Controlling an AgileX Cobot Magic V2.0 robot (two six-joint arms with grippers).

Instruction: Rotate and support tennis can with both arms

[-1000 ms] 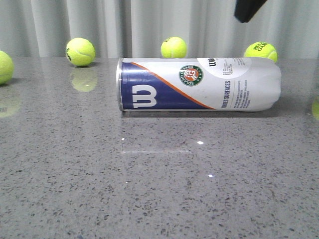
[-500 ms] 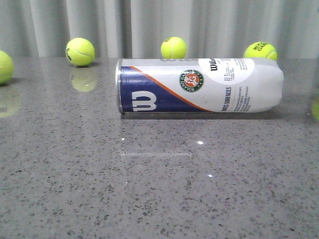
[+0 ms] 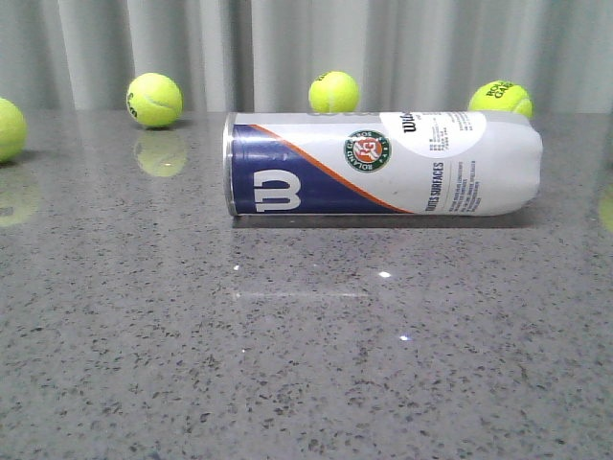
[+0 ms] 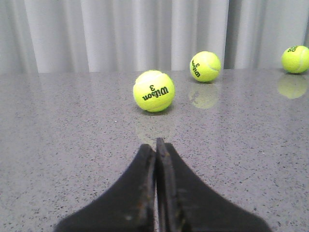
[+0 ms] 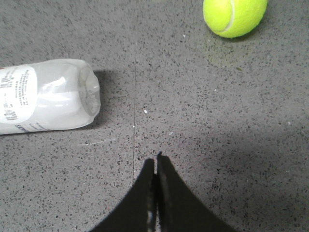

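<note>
The tennis can (image 3: 383, 163) lies on its side on the grey table, metal-rimmed end to the left, navy "W" panel and round emblem facing me. No arm shows in the front view. My right gripper (image 5: 155, 159) is shut and empty, above the table off the can's clear plastic end (image 5: 46, 95), apart from it. My left gripper (image 4: 155, 144) is shut and empty, low over the table, pointing at a tennis ball (image 4: 154, 91); the can is out of its view.
Tennis balls sit along the back by the curtain (image 3: 154, 100), (image 3: 334, 92), (image 3: 501, 97), one at the left edge (image 3: 8, 128). One ball (image 5: 234, 15) lies beyond the right gripper. Three balls (image 4: 205, 66), (image 4: 295, 59) show in the left wrist view.
The black gripper tip at the top right of the front view a second ago has left the view. The can rolled slightly, then began rolling back.
</note>
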